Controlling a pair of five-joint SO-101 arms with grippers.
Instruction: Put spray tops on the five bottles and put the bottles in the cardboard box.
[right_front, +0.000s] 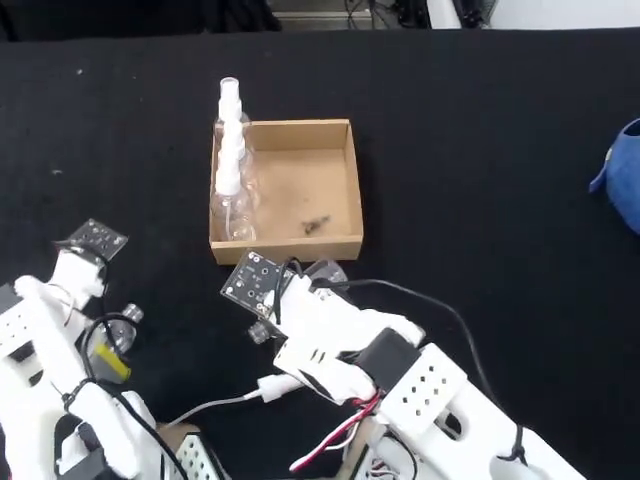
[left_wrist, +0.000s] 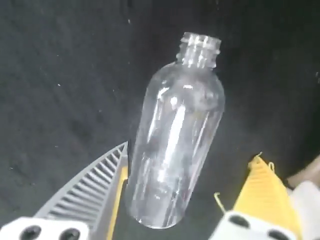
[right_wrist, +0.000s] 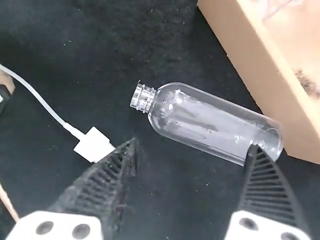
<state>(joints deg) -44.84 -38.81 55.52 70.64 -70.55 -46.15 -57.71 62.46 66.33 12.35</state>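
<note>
Close by, between the part-open fingers of the left gripper (left_wrist: 180, 195): a bottle (left_wrist: 175, 135) lying flat (no top). By the wide-open right gripper (right_wrist: 187, 175): a second bottle (right_wrist: 210, 122), lying flat just beside the box (right_wrist: 260, 65). Farther off, inside the box: topped bottles (right_front: 230, 190) standing along one wall.

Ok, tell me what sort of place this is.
Probably a robotics lab bench: a black cloth-covered table, two white robot arms with loose wiring, and an open brown cardboard box holding clear plastic spray bottles.

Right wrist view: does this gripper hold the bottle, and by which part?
Nothing: the right gripper is open over the bottle lying beside the cardboard box.
</note>
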